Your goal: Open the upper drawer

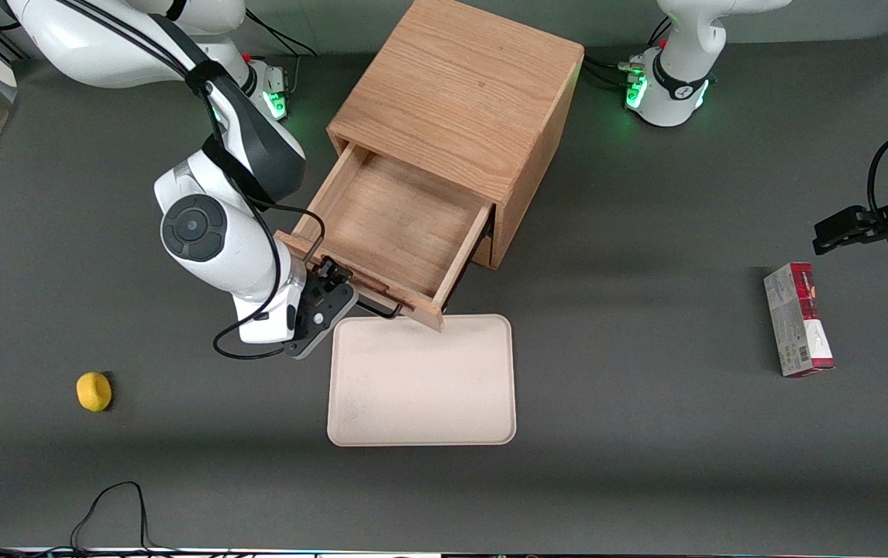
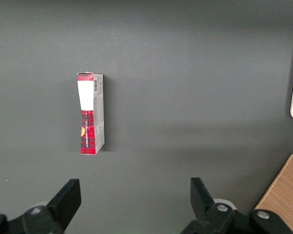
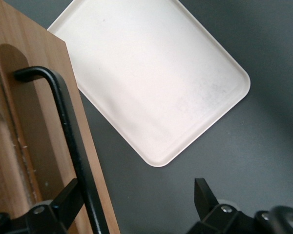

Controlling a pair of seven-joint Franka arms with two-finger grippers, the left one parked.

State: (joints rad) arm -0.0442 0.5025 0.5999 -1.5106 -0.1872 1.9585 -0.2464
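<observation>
The wooden cabinet [image 1: 459, 93] stands at the middle of the table. Its upper drawer [image 1: 390, 225] is pulled far out toward the front camera, and its inside is bare. The black wire handle [image 1: 388, 311] runs along the drawer's front. My right gripper [image 1: 328, 293] is at the handle's end toward the working arm, just in front of the drawer. In the right wrist view the gripper [image 3: 136, 200] is open. One finger [image 3: 68, 200] lies between the handle [image 3: 68, 136] and the drawer front [image 3: 19, 146]. The other finger [image 3: 205, 195] is wide apart over the table.
A cream tray [image 1: 421, 380] lies flat on the table, nearer to the front camera than the drawer, and shows in the right wrist view [image 3: 151, 73]. A yellow round object [image 1: 94, 390] lies toward the working arm's end. A red and white box [image 1: 796, 318] lies toward the parked arm's end.
</observation>
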